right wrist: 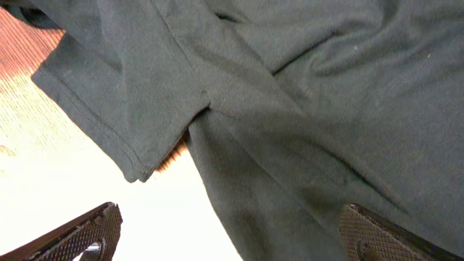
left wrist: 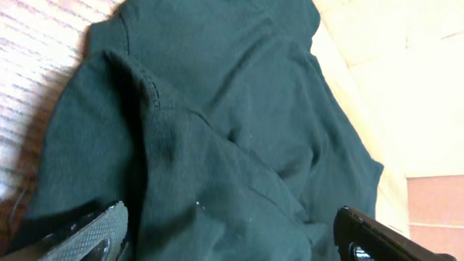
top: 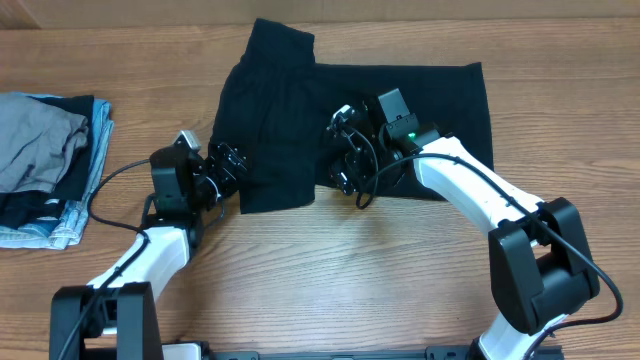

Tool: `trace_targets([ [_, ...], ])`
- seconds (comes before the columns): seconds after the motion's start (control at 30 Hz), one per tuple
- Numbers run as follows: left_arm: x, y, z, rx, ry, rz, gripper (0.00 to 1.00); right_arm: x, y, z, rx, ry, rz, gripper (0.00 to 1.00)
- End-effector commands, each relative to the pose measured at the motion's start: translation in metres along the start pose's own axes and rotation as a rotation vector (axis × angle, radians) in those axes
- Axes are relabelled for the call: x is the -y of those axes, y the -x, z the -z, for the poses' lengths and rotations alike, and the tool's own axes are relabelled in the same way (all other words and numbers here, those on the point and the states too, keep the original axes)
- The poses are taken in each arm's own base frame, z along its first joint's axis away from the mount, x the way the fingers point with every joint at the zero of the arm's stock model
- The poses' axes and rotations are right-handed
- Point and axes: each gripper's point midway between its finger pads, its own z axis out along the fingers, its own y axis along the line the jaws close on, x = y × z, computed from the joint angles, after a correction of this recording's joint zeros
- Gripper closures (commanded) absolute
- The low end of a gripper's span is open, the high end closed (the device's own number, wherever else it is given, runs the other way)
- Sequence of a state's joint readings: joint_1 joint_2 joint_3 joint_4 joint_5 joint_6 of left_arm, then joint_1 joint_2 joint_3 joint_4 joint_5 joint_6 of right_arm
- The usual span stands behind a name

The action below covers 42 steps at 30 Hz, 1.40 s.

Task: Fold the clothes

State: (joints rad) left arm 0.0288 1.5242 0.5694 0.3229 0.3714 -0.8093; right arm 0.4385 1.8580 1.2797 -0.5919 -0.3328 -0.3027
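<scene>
A black T-shirt (top: pixel 300 120) lies on the wooden table, partly folded, its left part doubled over the body. It fills the left wrist view (left wrist: pixel 217 130) and the right wrist view (right wrist: pixel 304 109). My left gripper (top: pixel 232 165) is open at the shirt's lower left edge, fingers (left wrist: pixel 232 235) spread over the cloth. My right gripper (top: pixel 345 150) is open above the shirt's front hem near the middle, fingers (right wrist: pixel 232 235) apart over the hem and a sleeve corner. Neither gripper holds cloth.
A stack of folded clothes (top: pixel 45 165), grey on top with dark and denim pieces beneath, sits at the table's left edge. Bare wood table (top: pixel 330 270) lies in front of the shirt.
</scene>
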Motion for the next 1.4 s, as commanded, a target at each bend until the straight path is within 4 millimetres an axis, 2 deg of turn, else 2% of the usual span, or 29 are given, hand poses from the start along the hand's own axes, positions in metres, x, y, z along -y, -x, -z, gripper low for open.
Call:
trace_targets([
  [0.0, 0.0, 0.002, -0.01, -0.002, -0.012, -0.055, 0.08, 0.001, 0.01, 0.007, 0.022, -0.005, -0.036, 0.0],
  [0.13, 0.005, -0.005, -0.021, -0.026, -0.064, -0.071, 0.08, -0.002, 0.017, 0.017, 0.044, -0.01, -0.031, 0.0],
  [0.23, 0.02, -0.007, -0.024, -0.046, -0.153, -0.082, 0.09, -0.003, 0.02, 0.023, 0.058, -0.013, -0.026, 0.0],
  [0.47, 0.06, 0.005, -0.018, -0.036, -0.31, -0.108, 0.11, -0.004, 0.017, 0.023, 0.045, -0.01, -0.031, 0.0],
  [0.57, 0.063, 0.012, -0.018, -0.015, -0.309, -0.115, 0.11, -0.004, 0.015, 0.023, 0.037, -0.009, -0.033, 0.0],
  [0.67, 0.058, 0.019, -0.02, 0.026, -0.272, -0.119, 0.11, -0.004, 0.013, 0.023, 0.028, -0.011, -0.037, 0.0],
  [0.87, 0.055, 0.025, -0.021, 0.061, -0.254, -0.14, 0.14, -0.004, 0.011, 0.023, 0.023, -0.009, -0.039, 0.0],
  [1.13, 0.078, 0.044, -0.012, 0.15, -0.338, -0.176, 0.14, -0.005, 0.02, 0.023, 0.056, 0.001, -0.103, 0.0],
  [1.37, 0.085, 0.058, -0.007, 0.222, -0.354, -0.174, 0.13, -0.032, 0.032, 0.027, 0.106, 0.166, -0.118, 0.0],
])
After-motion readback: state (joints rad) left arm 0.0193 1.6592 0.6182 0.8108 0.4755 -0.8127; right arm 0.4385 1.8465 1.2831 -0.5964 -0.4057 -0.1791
